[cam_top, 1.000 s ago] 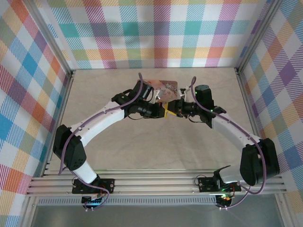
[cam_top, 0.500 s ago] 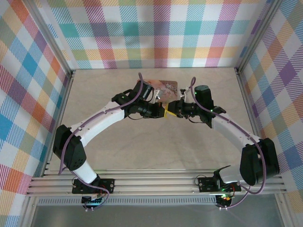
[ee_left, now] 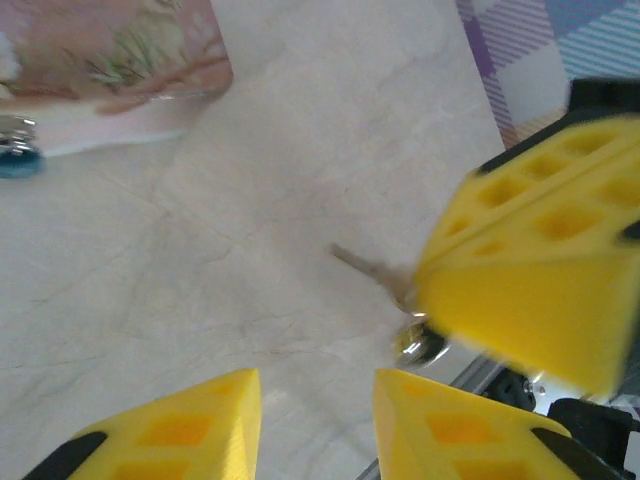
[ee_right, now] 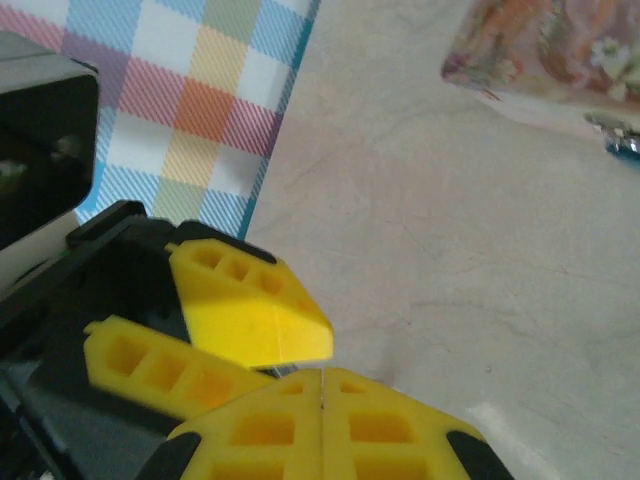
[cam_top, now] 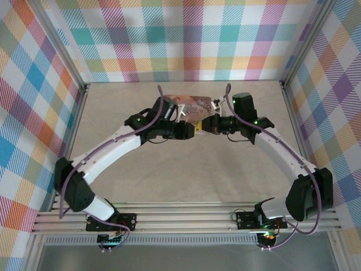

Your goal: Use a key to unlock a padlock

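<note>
From the near edge of the table (cam_top: 141, 180) both arms reach in over the middle of the surface and meet nose to nose. The left gripper (ee_left: 315, 400) hangs with its yellow fingers apart and nothing between them. Just beyond it, the right gripper (ee_left: 450, 280) has its pads pressed together on the head of the key (ee_left: 362, 264), whose thin blade juts out over bare tabletop toward the left arm; its own wrist camera shows the two fingertips meeting with no gap. Farther on, toward the far edge, lies the pink picture-printed tin (ee_left: 110, 45), and a small silver-and-blue object (ee_left: 14, 152) touches its long side. It is too blurred to say whether that is the padlock. The risks from here lie in the slender grip. The key is pinched only by its head, so any sideways push on the blade could swivel it between the pads or knock it to the table. With the two grippers this close, the open left fingers could close on the right gripper's tips rather than on the metal. A wide swing by either wrist could shove the tin and the object beside it.
</note>
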`<act>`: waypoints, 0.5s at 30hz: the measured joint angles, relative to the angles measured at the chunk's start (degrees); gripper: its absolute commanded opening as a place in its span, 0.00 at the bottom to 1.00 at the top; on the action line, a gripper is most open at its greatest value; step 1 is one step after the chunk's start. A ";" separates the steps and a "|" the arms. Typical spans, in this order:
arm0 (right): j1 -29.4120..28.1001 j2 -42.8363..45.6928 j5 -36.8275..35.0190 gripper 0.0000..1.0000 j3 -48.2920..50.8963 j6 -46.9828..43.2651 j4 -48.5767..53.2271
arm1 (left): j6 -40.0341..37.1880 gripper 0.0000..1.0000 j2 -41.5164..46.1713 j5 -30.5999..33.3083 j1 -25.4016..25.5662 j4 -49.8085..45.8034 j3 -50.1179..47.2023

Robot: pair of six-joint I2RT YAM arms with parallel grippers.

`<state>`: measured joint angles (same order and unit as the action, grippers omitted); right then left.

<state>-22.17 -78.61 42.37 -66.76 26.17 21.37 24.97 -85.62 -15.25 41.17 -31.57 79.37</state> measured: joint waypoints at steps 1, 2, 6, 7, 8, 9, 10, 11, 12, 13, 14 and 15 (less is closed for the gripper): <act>0.02 -0.02 0.24 0.00 -1.92 -2.43 1.81 | -0.33 0.40 2.01 0.74 -0.04 0.83 -1.44; 0.00 -0.04 0.72 0.00 -4.15 -5.29 3.96 | -0.55 0.45 4.66 1.49 -0.07 2.43 -3.52; 0.00 -0.31 4.26 0.00 -8.92 -13.75 9.88 | -1.81 0.51 13.94 0.68 -0.11 10.93 -12.20; 0.00 -0.44 5.49 0.00 -9.29 -15.08 10.64 | -1.97 0.51 15.28 -0.35 -0.11 13.20 -13.73; 0.00 -0.66 6.71 0.00 -9.44 -16.11 11.30 | -2.05 0.51 16.46 -1.68 -0.20 15.96 -15.30; 0.00 -0.90 7.98 0.00 -9.44 -16.76 11.63 | -2.05 0.51 17.00 -2.99 -0.22 18.18 -16.28; 0.00 -1.18 9.03 0.00 -9.44 -17.03 11.78 | -2.03 0.51 17.14 -4.07 -0.22 19.69 -16.76; 0.00 -1.51 10.16 0.00 -9.44 -17.20 11.72 | -1.84 0.51 16.96 -5.40 -0.22 21.31 -16.94; 0.00 -1.77 11.17 0.00 -9.44 -17.22 11.50 | -1.62 0.51 16.65 -6.51 -0.22 22.62 -16.94; 0.00 -1.95 12.04 0.00 -9.44 -17.18 11.21 | -1.29 0.51 16.35 -7.39 -0.22 23.61 -16.94; 0.00 -2.05 12.87 0.00 -9.44 -16.96 10.73 | -0.74 0.50 15.96 -8.44 -0.22 24.74 -16.94; 0.00 -2.05 13.62 0.00 -9.44 -16.65 10.29 | -0.26 0.50 15.61 -9.31 -0.22 25.64 -16.94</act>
<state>-22.17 -80.66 55.99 -76.20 9.52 31.66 24.71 -70.02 -24.56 40.95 -5.93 62.43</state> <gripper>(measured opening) 0.067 0.506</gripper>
